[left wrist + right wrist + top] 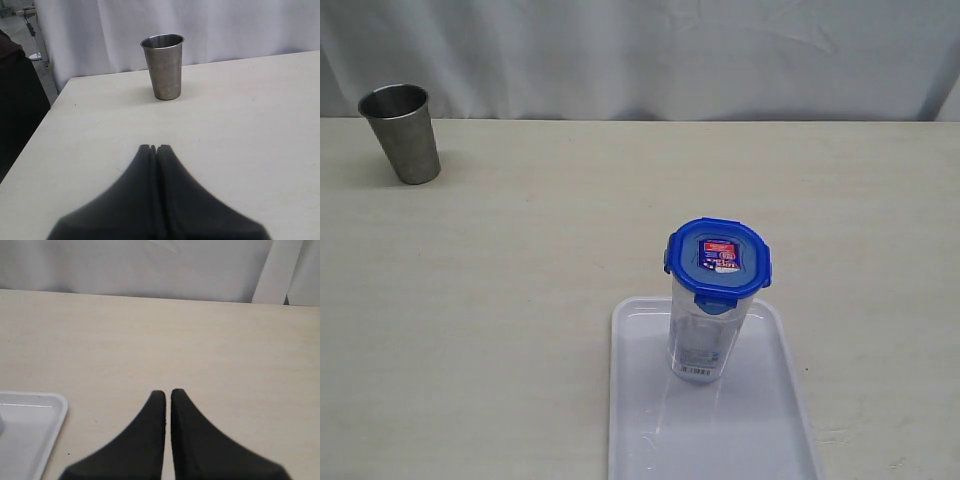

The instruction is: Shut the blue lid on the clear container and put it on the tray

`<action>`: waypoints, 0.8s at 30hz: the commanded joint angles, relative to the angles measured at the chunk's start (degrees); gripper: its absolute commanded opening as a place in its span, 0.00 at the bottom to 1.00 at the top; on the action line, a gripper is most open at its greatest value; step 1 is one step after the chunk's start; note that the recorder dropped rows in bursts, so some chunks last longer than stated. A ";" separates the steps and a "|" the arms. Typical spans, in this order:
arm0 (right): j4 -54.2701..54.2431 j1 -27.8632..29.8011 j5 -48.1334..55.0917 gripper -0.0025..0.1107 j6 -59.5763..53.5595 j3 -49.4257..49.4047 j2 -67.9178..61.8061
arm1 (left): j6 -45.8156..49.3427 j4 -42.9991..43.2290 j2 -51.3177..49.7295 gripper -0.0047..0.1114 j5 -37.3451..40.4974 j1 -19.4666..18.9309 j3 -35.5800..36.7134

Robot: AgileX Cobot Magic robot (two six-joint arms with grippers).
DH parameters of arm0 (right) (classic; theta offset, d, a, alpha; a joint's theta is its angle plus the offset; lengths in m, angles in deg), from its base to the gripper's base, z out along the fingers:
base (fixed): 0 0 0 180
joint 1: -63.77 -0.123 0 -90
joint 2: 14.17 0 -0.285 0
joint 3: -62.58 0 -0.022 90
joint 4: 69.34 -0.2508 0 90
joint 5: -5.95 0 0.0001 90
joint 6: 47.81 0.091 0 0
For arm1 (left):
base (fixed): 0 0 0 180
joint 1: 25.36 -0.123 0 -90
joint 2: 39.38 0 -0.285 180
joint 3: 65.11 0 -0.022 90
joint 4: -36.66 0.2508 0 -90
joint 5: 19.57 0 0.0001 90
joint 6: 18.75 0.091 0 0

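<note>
- Surface (520, 300): steel cup (402, 130) sits far left, well out of the way.
- Tray (770, 430), near right, carries the clear container (705, 340) upright, so the job looks done.
- Blue lid (718, 258) caps it, seemingly snapped down.
- Left pincer (154, 148) and right pincer (167, 392): both closed, holding nothing.

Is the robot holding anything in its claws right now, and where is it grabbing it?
Nothing. The left gripper and right gripper are both shut and empty. The clear container, blue lid on, stands alone on the tray.
</note>
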 commanded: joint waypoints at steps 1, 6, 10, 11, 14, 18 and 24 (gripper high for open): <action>0.59 0.37 0.60 0.06 -0.63 -0.14 0.24 | -0.37 0.16 0.11 0.04 -0.31 -0.27 0.17; 0.59 0.37 0.60 0.06 -0.63 -0.14 0.24 | -0.37 0.16 0.11 0.04 -0.31 -0.27 0.17; 0.10 0.37 0.60 0.06 -0.63 -0.14 0.24 | -0.37 0.16 0.11 0.04 -0.31 -0.27 0.17; 0.10 0.37 0.60 0.06 -0.63 -0.14 0.24 | -0.37 0.16 0.11 0.04 -0.31 -0.27 0.17; 0.09 0.37 0.49 0.06 -0.63 -0.14 0.24 | -0.37 0.16 0.11 0.04 -0.31 -0.27 0.17; 0.09 0.37 0.49 0.06 -0.63 -0.14 0.24 | -0.37 0.16 0.11 0.04 -0.31 -0.27 0.17; 0.09 0.37 0.49 0.06 -0.63 -0.14 0.24 | -0.37 0.16 0.11 0.04 -0.31 -0.27 0.17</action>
